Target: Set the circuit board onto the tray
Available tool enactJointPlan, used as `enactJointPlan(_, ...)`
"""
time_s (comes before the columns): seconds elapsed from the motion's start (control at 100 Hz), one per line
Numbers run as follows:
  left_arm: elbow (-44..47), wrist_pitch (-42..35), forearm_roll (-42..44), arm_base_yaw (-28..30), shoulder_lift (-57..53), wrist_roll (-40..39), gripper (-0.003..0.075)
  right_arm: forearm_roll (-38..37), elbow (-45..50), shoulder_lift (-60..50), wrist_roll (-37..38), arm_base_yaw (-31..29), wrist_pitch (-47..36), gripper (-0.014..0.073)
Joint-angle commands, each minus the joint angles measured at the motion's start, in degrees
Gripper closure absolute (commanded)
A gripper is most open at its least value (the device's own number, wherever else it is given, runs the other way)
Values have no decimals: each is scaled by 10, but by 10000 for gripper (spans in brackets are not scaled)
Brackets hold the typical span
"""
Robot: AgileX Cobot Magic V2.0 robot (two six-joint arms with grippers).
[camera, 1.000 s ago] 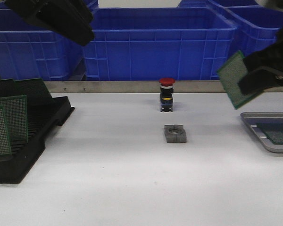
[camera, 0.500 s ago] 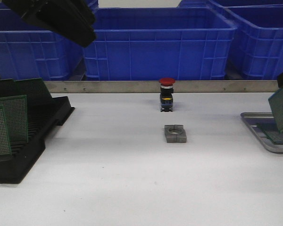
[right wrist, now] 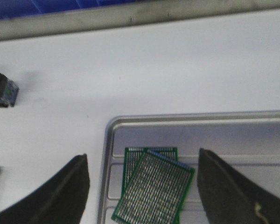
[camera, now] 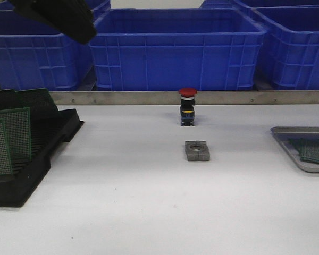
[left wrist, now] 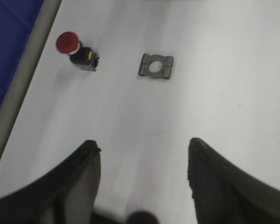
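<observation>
A second ago the right arm carried a circuit board tilted in the air above the tray; half a second ago it was low at the tray's edge; now the arm is almost gone from the front view and the circuit board point(right wrist: 153, 193) lies flat in the tray point(right wrist: 177, 120), askew on top of another board point(right wrist: 130, 158) already there — release done, by the look of it. Right wrist view: right gripper point(right wrist: 142, 191) with jaws spread wide, nothing between them, hanging above the near end of the tray. In the front view the tray point(camera: 287, 129) sits at the far right of the counter point(camera: 138, 202) with the green boards point(camera: 312, 151) in it, cut off by the frame edge. Left gripper point(left wrist: 142, 182): jaws wide and empty over bare counter, with the red push-button point(left wrist: 72, 48) and the grey metal block point(left wrist: 156, 66) ahead of it; from the front the left arm point(camera: 58, 18) has drifted slightly further up-left, still high above the black slotted rack point(camera: 29, 154). The rack holds more upright boards point(camera: 10, 135), so this placement looks complete and the likely next step is a fetch from the rack — judgement only. Blue crates point(camera: 175, 48) behind the counter unchanged.
</observation>
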Motion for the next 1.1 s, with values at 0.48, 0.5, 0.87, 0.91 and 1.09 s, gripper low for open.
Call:
enactJointPlan(0.48,-10,-18,194,3,-154,-357,741,-8,-7,-226,-37,-2,230,655)
enactJointPlan(0.5,-7,-27,194,3,-161,-364,741,-12,-5,-233,-37,-1,230,655)
enactJointPlan(0.87,146,-232,243,3,-328,-511,741,-13,95,-396,-37,-1,199,655)
enactJointPlan(0.91,169,-242,243,3,-346,-511,741,-13,104,-412,-37,-1,196,655)
enactJointPlan(1.09,285,-295,237,3,-442,-524,741,-13,150,-496,-37,-1,206,655)
